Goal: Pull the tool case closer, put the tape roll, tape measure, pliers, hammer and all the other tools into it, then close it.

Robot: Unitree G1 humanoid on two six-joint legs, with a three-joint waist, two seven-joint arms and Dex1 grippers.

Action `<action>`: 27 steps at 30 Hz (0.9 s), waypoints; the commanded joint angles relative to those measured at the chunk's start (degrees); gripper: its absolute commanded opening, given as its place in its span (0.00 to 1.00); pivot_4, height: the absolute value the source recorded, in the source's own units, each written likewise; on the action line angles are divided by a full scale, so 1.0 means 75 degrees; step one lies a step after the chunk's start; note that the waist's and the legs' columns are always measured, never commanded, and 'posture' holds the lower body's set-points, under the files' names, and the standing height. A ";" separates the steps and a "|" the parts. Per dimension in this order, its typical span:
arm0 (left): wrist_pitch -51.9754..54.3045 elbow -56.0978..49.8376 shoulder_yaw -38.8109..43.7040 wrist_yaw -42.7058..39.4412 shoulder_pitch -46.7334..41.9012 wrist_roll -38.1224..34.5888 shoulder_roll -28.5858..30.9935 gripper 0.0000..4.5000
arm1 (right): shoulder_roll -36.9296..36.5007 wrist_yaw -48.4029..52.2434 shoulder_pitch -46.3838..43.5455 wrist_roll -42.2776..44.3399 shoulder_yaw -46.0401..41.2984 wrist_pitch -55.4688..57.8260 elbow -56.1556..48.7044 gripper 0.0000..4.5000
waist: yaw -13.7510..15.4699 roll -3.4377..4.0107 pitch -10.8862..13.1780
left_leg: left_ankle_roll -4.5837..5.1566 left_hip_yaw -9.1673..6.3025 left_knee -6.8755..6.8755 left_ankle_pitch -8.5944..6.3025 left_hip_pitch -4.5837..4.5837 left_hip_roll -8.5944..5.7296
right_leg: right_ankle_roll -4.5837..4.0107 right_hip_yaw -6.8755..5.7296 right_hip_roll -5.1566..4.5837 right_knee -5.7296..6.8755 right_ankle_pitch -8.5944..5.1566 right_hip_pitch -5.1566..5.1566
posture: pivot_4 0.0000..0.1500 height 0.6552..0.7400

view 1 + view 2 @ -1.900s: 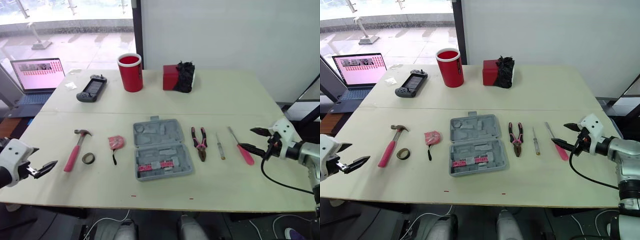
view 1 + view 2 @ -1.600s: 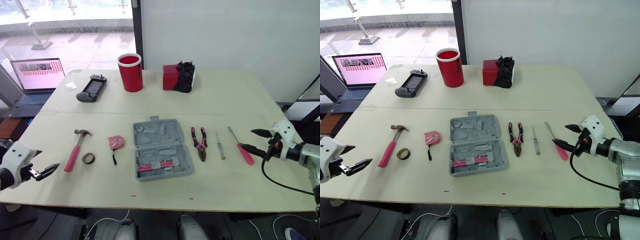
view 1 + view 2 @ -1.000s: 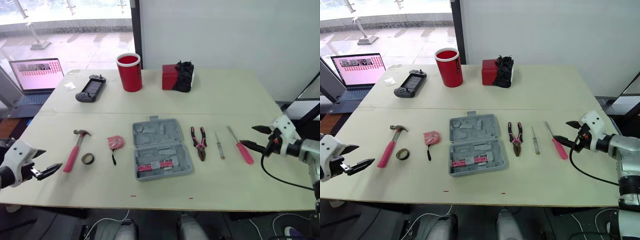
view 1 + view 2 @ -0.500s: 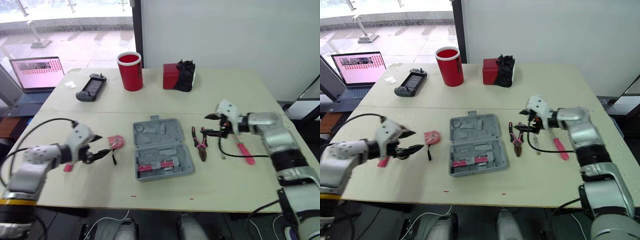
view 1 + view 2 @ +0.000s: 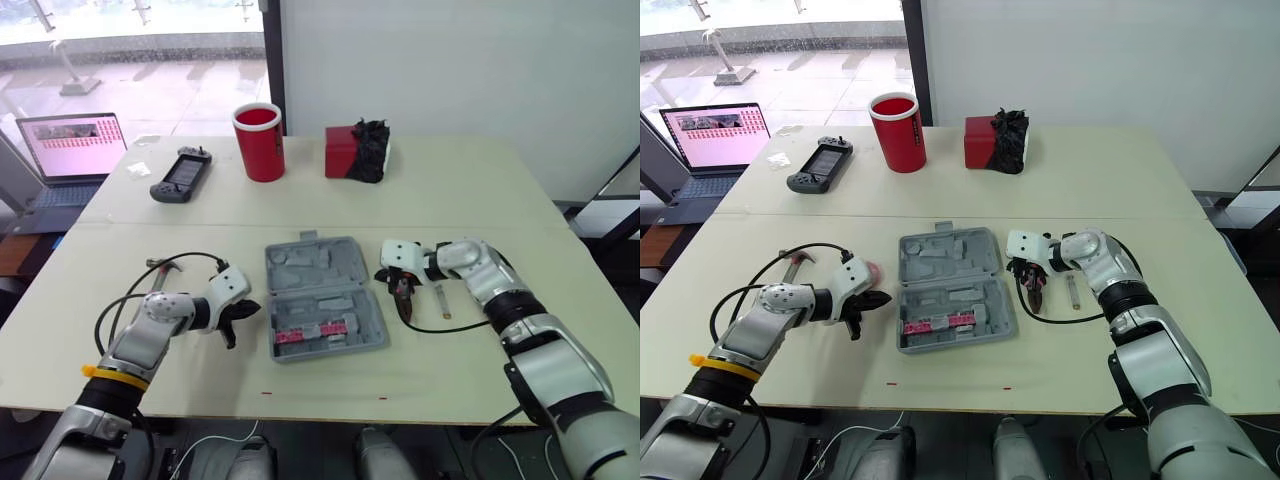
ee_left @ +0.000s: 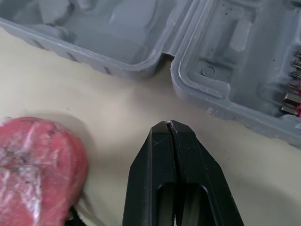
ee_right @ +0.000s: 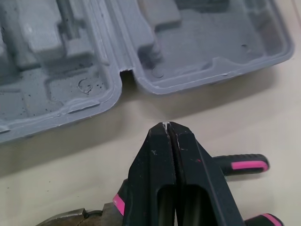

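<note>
Bright daylight enters through the far-left window, blown out with glare. The tool case casts only a faint shadow on the counter.

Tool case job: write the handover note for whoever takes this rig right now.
Left gripper: shut, empty, low between the tape measure and the tool case's left edge.
Right gripper: shut, empty, over the pliers by the case's right edge.
Hammer and small screwdriver lie on the table.
Done: case open, no tool packed.
Left: pull the case closer, load every tool, close it.
</note>
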 commanded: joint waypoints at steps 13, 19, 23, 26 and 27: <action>-0.0934 0.1182 -0.0340 -0.0094 -0.0913 0.0494 -0.0744 0.00 | 0.0392 0.0369 -0.0112 -0.0062 -0.0019 -0.0699 -0.0188 0.01 | 0.0006 0.0001 -0.0001 | -0.0002 -0.0004 0.0029 0.0002 0.0002 -0.0002 | 0.0010 -0.0001 0.0001 0.0008 0.0007 0.0016 | 1.00 1.00; -0.1022 0.1164 -0.0329 -0.0261 -0.0922 0.0577 -0.0733 0.00 | 0.0252 0.0982 0.0467 0.0205 -0.0071 -0.0284 -0.1315 0.01 | 0.0004 0.0002 -0.0001 | -0.0002 -0.0005 0.0027 0.0002 0.0003 -0.0002 | 0.0010 -0.0002 0.0001 0.0010 0.0007 0.0015 | 1.00 1.00; -0.0922 0.0879 -0.0301 -0.0346 -0.0804 0.0563 -0.0675 0.00 | 0.0082 0.1407 0.1031 0.0392 -0.0102 0.0328 -0.2404 0.01 | 0.0003 0.0001 -0.0001 | -0.0002 -0.0005 0.0028 0.0002 0.0003 -0.0002 | 0.0010 -0.0001 0.0002 0.0012 0.0007 0.0015 | 1.00 1.00; -0.0694 0.0326 -0.0289 -0.0405 -0.0570 0.0489 -0.0627 0.00 | -0.0132 0.1643 0.1435 0.0492 -0.0152 0.0814 -0.3204 0.01 | 0.0002 0.0001 -0.0001 | -0.0002 -0.0006 0.0027 0.0002 0.0002 -0.0002 | 0.0010 -0.0001 0.0002 0.0012 0.0007 0.0014 | 1.00 1.00; -0.0576 0.0111 -0.0275 -0.0379 -0.0478 0.0462 -0.0638 0.00 | -0.0211 0.1713 0.1569 0.0526 -0.0171 0.0958 -0.3452 0.01 | 0.0009 0.0001 -0.0001 | -0.0002 -0.0006 0.0026 0.0002 0.0002 -0.0002 | 0.0010 -0.0001 0.0001 0.0012 0.0007 0.0014 | 1.00 1.00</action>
